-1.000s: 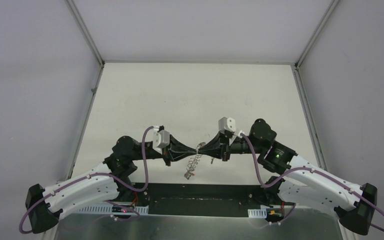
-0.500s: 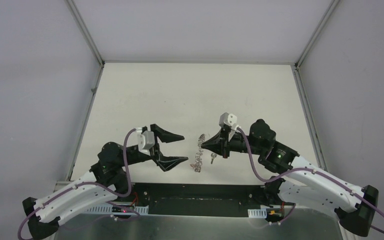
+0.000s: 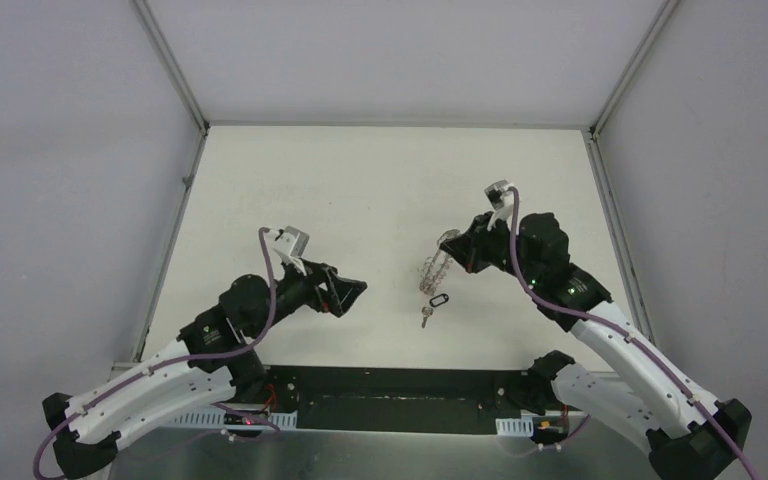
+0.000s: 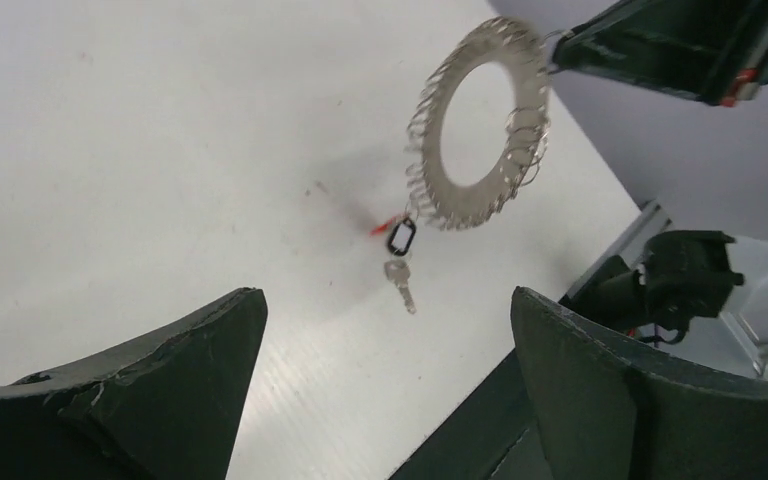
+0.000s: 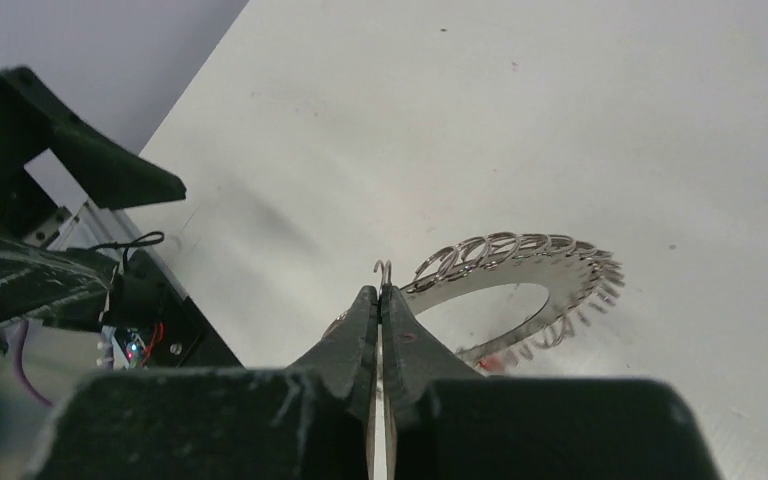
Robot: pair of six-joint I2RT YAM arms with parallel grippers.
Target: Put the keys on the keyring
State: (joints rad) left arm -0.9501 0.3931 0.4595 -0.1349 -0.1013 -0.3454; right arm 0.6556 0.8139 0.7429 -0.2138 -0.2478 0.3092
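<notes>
Jaws of the left gripper [image 3: 355, 297] stood wide apart and empty, left of the keyring [image 4: 460, 205]. The keys [image 4: 400, 240] lay on the table, apart from the keyring. At the keyring's top, the right gripper [image 5: 381, 300] stayed out to the right, clenched on a small hook. Threading was not done yet. Next, lowering the keyring to the table [image 3: 360, 180] would call for gentleness.

A lab test cell: white table [image 3: 360, 190] boxed by plain grey panels [image 3: 60, 150] on metal framing [image 3: 173, 70].

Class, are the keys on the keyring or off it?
Off: the keys lie on the table, apart from the keyring, which the right tool holds up.
</notes>
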